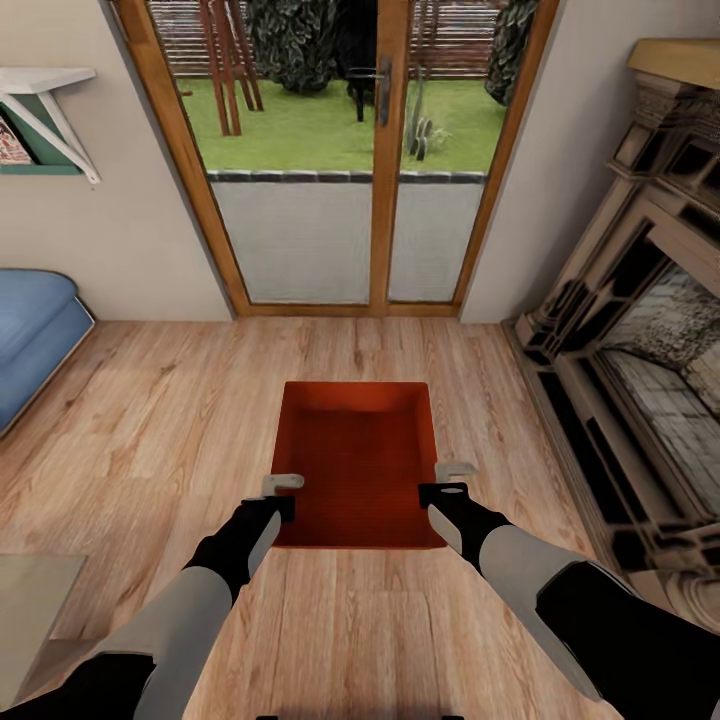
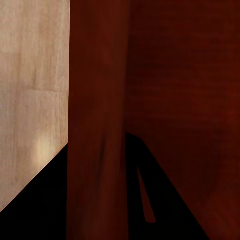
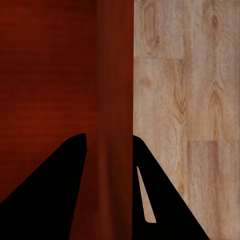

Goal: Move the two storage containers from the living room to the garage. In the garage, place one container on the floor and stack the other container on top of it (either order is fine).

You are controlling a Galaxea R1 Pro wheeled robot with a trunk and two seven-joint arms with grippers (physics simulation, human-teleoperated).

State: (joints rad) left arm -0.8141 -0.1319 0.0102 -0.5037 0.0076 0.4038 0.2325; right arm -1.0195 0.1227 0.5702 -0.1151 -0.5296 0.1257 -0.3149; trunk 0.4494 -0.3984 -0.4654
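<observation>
- One orange-red storage container (image 1: 358, 462) sits on the light wood plank floor (image 1: 160, 400) of the living room, at 12 o'clock from the robot, between the wood-framed glass door (image 1: 345, 150) further off and the two arms.
- The left gripper (image 1: 283, 490) straddles the bin's long wall at 9 o'clock of the bin; in the left wrist view the wall (image 2: 97, 120) stands between the two dark fingers (image 2: 35, 200). They look pressed to it, so I judge it gripped.
- The right gripper (image 1: 452, 478) does likewise at 3 o'clock; its wrist view shows the wall (image 3: 115, 100) running between the fingers (image 3: 50, 195), with a gap visible beside the left finger.
- Risk: both holds sit near the robot-side end of the bin, so on lifting the far end may sag and the thin walls slip out.
- Risk: unequal lift by the arms would tilt or twist the bin, since the plain walls likely flex.
- Risk: turning toward the garage, the bin could knock the brick fireplace (image 1: 640, 330) at 2 o'clock or the blue sofa (image 1: 30, 330) at 10 o'clock.
</observation>
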